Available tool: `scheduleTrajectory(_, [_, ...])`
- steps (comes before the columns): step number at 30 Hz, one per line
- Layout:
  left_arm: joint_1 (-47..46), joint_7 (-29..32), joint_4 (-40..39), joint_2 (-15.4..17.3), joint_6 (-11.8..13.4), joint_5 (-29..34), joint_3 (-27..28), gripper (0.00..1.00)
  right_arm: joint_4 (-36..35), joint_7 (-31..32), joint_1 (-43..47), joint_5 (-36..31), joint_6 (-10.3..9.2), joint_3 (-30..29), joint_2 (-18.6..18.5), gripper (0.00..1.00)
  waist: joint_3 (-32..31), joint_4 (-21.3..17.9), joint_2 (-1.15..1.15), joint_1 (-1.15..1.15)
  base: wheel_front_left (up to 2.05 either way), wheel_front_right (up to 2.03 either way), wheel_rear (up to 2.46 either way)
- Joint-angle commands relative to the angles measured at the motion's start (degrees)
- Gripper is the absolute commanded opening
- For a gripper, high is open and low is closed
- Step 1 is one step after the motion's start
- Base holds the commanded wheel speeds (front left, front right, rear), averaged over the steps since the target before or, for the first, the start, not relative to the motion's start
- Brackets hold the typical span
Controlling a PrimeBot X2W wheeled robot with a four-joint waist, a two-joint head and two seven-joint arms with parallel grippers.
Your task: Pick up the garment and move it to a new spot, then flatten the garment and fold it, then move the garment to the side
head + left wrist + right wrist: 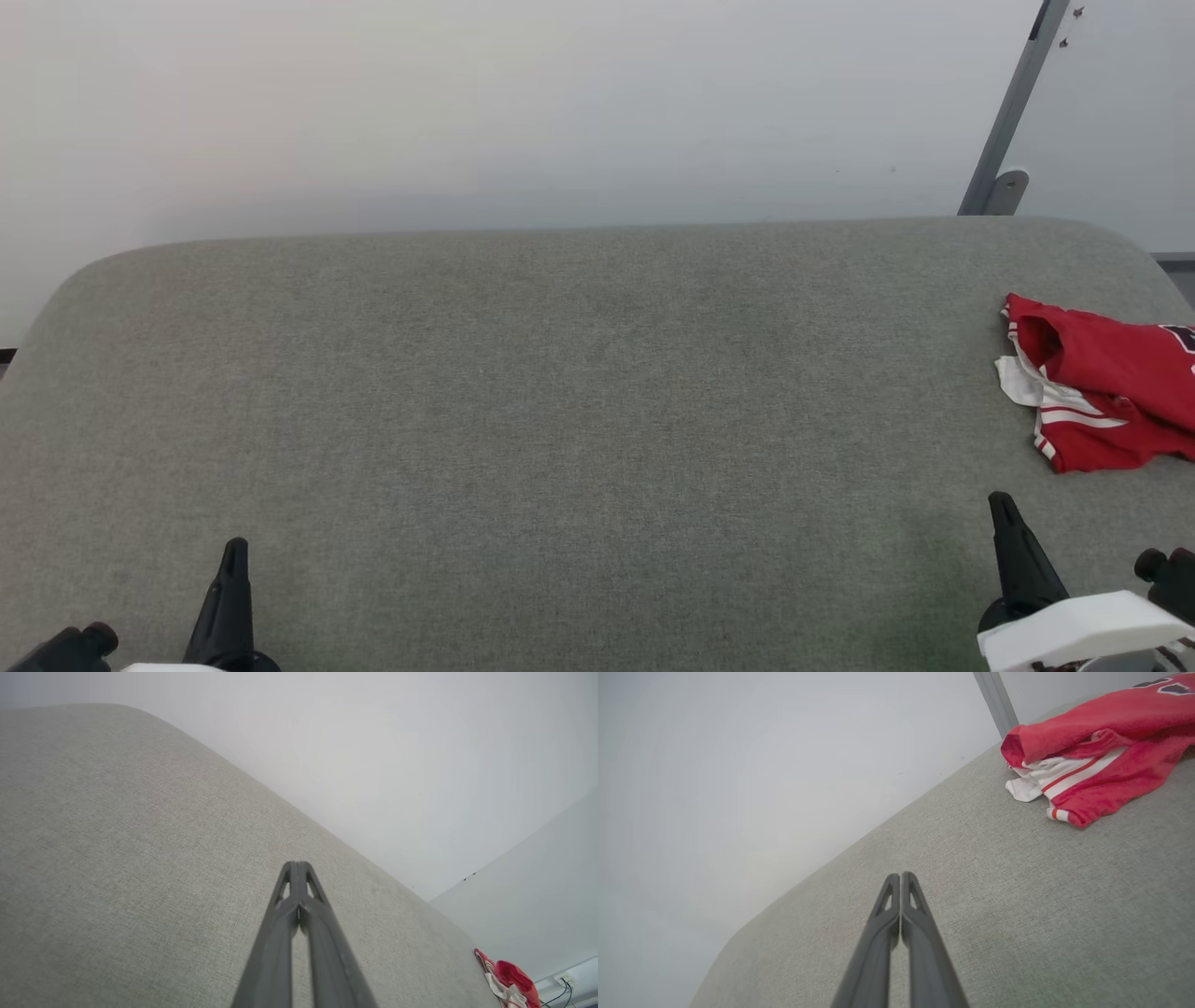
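Both my jaws were pressed fully together, fingers meeting tip to tip, nothing btwn them. The garment (1102, 401) lay bunched at the far right of the grey padded surface (560, 392). Its red body was rumpled over a white sleeve w/ striped trim, and part of it ran off the head view's right edge. It wasn't flat, and as far as I could see it wasn't a neat fold either.

My read: that layout fit two stages. It could've been a heap due to be lifted & carried to a new spot, or a bundle set off to the side at the end. The pics didn't settle which, so I named no move. Either way, doing it well meant keeping my tips off the cloth so no stray contact dragged it. It also meant keeping the right wrist view on the hem & sleeve, since that was my clearest look.

Pose: L gripper (232, 555) sat at the lower left of the head view, pointing fwd over bare padding, well apart from the garment. R gripper (1004, 509) sat at the lower right w/ its pale wrist housing showing. The garment was ahead & to its right, near but not touching. My tips were well clear of the padding.
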Motion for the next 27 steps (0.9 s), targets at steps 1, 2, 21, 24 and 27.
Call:
scheduleTrajectory(1, [-1.7,0.5,-0.4,0.1,-0.1,-2.0,0.5,0.0,-0.7,0.4,-1.8,2.0,-0.01,-0.3,-0.1,0.0,0.0,0.0,0.0,0.0,0.0,0.0,0.0])
scheduleTrajectory(2, [-1.7,0.5,-0.4,0.1,-0.1,-2.0,0.5,0.0,-0.7,0.4,-1.8,2.0,-0.01,-0.3,-0.1,0.0,0.0,0.0,0.0,0.0,0.0,0.0,0.0])
scheduleTrajectory(21, [-5.3,4.4,1.1,-2.1,-0.1,-14.6,1.3,0.0,-0.2,3.2,-4.0,15.6,-0.01,-0.7,0.8,0.0,0.6,-0.5,0.0,0.0,0.0,0.0,0.0])
scheduleTrajectory(24, [-5.7,4.9,1.3,-2.4,-0.1,-16.4,1.4,0.0,-0.1,3.5,-4.2,17.5,-0.01,-0.8,0.9,0.0,0.7,-0.5,0.0,0.0,0.0,0.0,0.0])
scheduleTrajectory(27, [-6.2,5.5,1.5,-2.6,-0.2,-17.9,1.5,0.0,-0.1,3.9,-4.5,19.2,-0.01,-0.9,1.0,0.0,0.8,-0.6,0.0,0.0,0.0,0.0,0.0])
